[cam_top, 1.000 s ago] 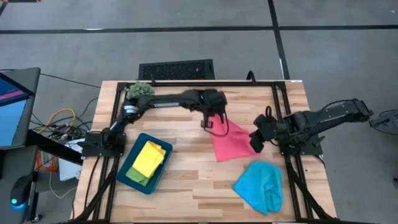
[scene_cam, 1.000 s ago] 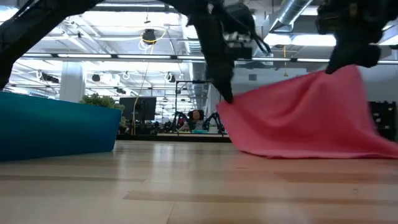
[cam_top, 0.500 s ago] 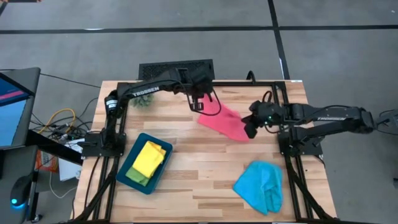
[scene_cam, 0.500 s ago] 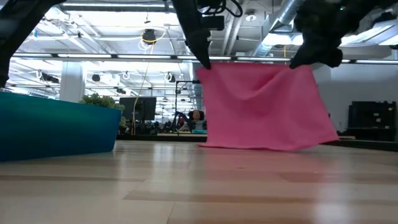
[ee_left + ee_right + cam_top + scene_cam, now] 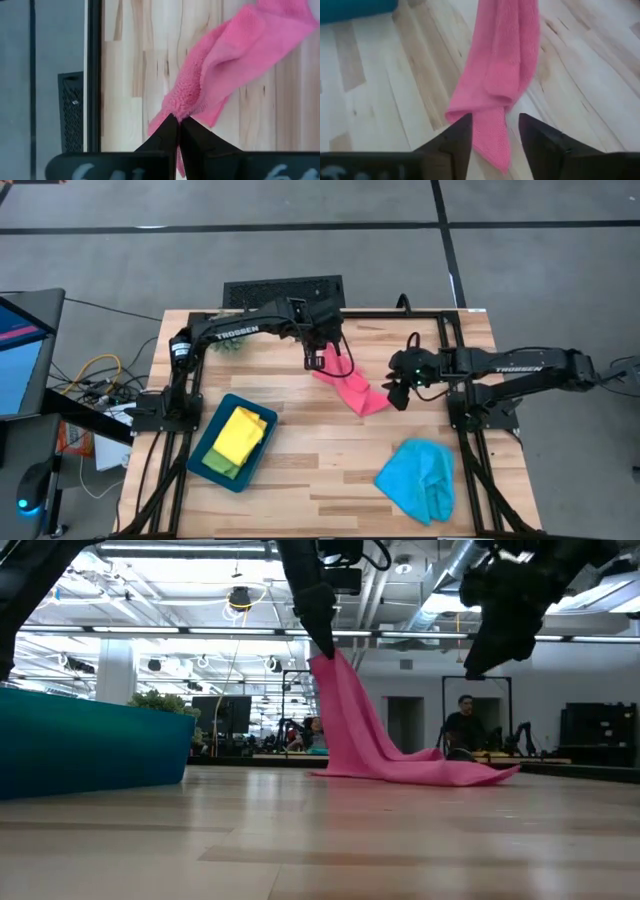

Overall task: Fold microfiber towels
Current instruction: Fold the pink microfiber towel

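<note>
My left gripper (image 5: 318,360) is shut on the pink towel (image 5: 350,385) above the table's far middle. The towel hangs from it as a bunched strip (image 5: 350,720), and its lower end (image 5: 440,772) lies on the wood. My right gripper (image 5: 397,392) stands open above that lying end (image 5: 492,145), clear of it in the low view. A light blue towel (image 5: 418,478) lies crumpled at the near right. A yellow towel (image 5: 238,435) rests on a green one (image 5: 222,467) inside the teal tray (image 5: 200,463). My left gripper pinches an upper corner of the pink towel (image 5: 176,109) between its two fingers, the cloth bunched there. The fingers slant steeply down from above. The towel hangs slack below them, and its far end (image 5: 372,406) rests on the table.
The teal tray stands at the near left (image 5: 90,745). A spiky green plant ball (image 5: 226,346) sits at the far left, partly behind my left arm. Black frame rails (image 5: 448,370) run along the table's sides. Bare wood lies between the tray and the blue towel.
My left gripper has risen and gone toward the far left with its corner of the pink towel. My right gripper has gone toward the table's left, then opened and let go of the other corner. The towel, which was stretched between both grippers, now hangs from the left one, its freed end fallen on the table.
</note>
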### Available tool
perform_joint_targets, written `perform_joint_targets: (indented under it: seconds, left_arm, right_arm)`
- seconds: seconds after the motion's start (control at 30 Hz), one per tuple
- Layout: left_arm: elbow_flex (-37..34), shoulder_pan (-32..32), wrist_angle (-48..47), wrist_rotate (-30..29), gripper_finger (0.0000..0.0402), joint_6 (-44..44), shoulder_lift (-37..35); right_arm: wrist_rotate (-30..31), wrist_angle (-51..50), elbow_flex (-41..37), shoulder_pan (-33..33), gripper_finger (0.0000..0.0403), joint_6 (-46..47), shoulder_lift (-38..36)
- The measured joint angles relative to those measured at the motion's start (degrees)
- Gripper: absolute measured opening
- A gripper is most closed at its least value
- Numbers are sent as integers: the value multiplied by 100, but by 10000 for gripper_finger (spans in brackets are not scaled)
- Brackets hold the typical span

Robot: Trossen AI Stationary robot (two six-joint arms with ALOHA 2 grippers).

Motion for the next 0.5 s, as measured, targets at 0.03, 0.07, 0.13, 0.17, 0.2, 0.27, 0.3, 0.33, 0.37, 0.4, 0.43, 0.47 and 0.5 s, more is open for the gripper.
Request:
perform_joint_targets:
  seconds: [0.03,0.07,0.13,0.17,0.2,0.27,0.3,0.33,0.37,0.4,0.43,0.47,0.5]
  left_arm:
    - [0,0,2,-1,0,-17,0]
    - [0,0,-5,-1,0,-31,0]
    - [0,-2,-13,0,0,-63,0]
    - [0,-2,-9,-1,0,-63,0]
    - [0,-2,-7,-1,0,-65,0]
    - [0,-2,-11,1,0,-68,0]
    - [0,-2,-11,0,0,-71,0]
    - [0,-1,-11,-1,0,-71,0]
    - [0,2,-14,-1,0,-71,0]
    - [0,2,-19,-1,0,-71,0]
    - [0,2,-18,-1,0,-69,0]
    - [0,2,-17,-1,0,-58,0]
    - [0,2,-18,-1,0,-47,0]
  right_arm:
    - [7,19,0,-4,193,-9,77]
    - [10,51,0,-2,201,-56,167]
    - [9,184,0,19,213,-125,401]
    - [10,294,0,40,216,-179,539]
    - [10,427,0,61,219,-271,686]
    - [10,687,0,116,220,-560,977]
    - [10,867,0,151,220,-739,1127]
    - [15,1037,0,188,219,-924,1278]
    - [47,1156,0,218,217,-1114,1434]
    - [107,1250,0,244,215,-1296,1574]
    - [168,1325,0,259,213,-1462,1712]
    - [197,1391,0,272,210,-1617,1860]
    - [210,1422,0,269,208,-1768,1993]
